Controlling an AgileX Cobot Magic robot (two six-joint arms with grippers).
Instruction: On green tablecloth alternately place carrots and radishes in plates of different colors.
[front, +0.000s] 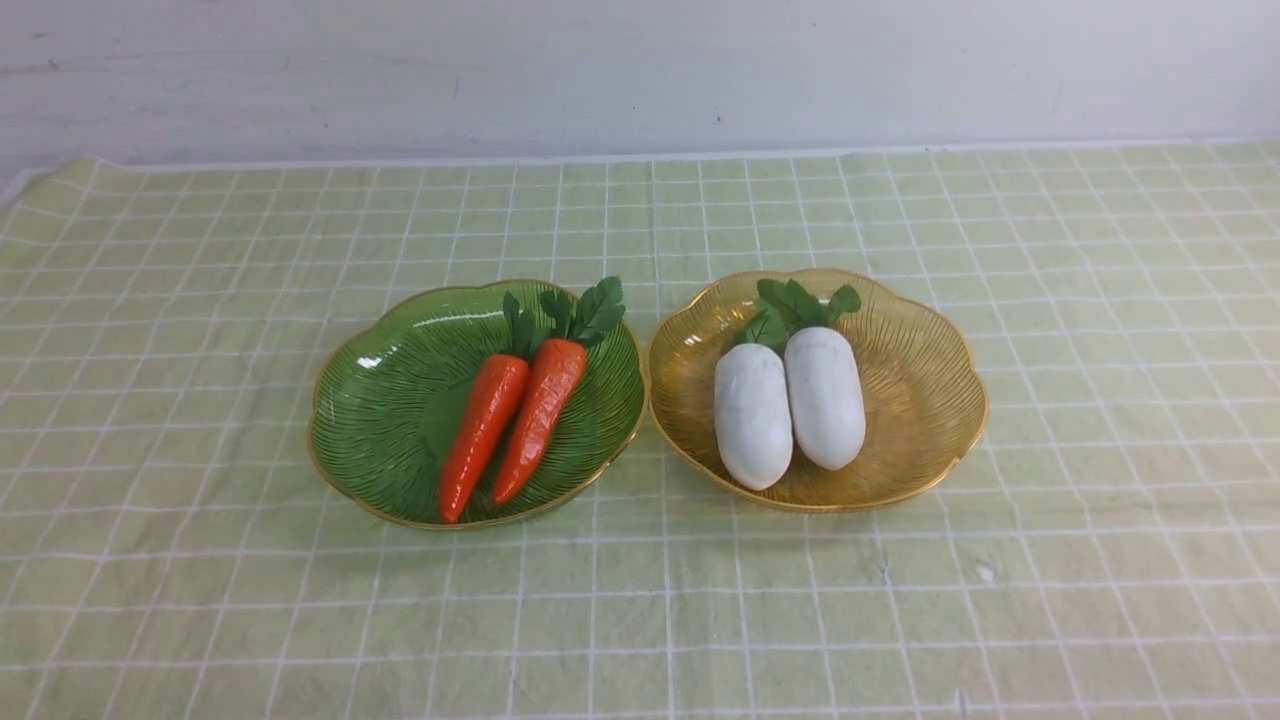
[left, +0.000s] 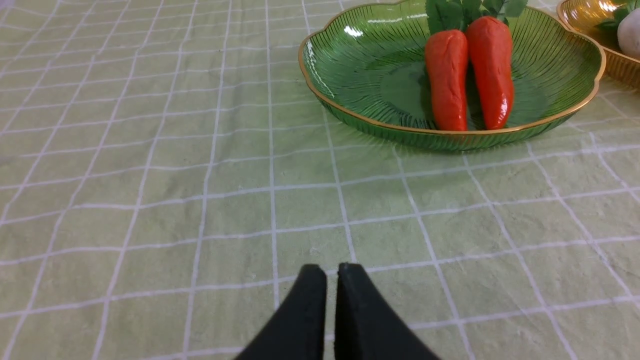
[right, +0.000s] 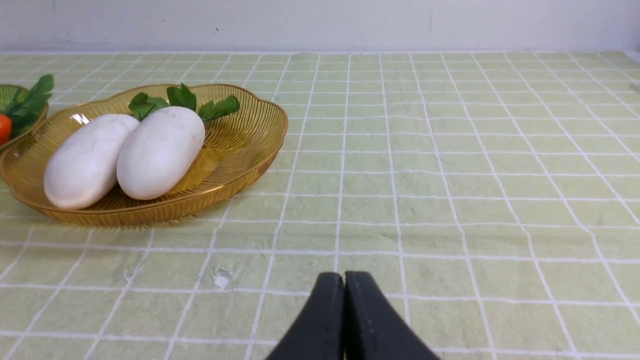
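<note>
Two orange-red carrots (front: 510, 415) (left: 470, 72) lie side by side in the deep green plate (front: 390, 400) (left: 360, 65), left of centre on the green tablecloth (front: 640, 600). Beside them, two white radishes (front: 790, 405) (right: 125, 155) lie together in the amber-yellow plate (front: 920, 400) (right: 245, 135). Neither arm shows in the front view. My left gripper (left: 331, 270) is shut and empty over bare cloth, short of the green plate. My right gripper (right: 344, 277) is shut and empty over bare cloth, off to the side of the amber plate.
The two plates almost touch at the table's middle. A pale wall (front: 640, 70) stands behind the table's far edge. A small white fleck (right: 222, 277) marks the cloth in front of the amber plate.
</note>
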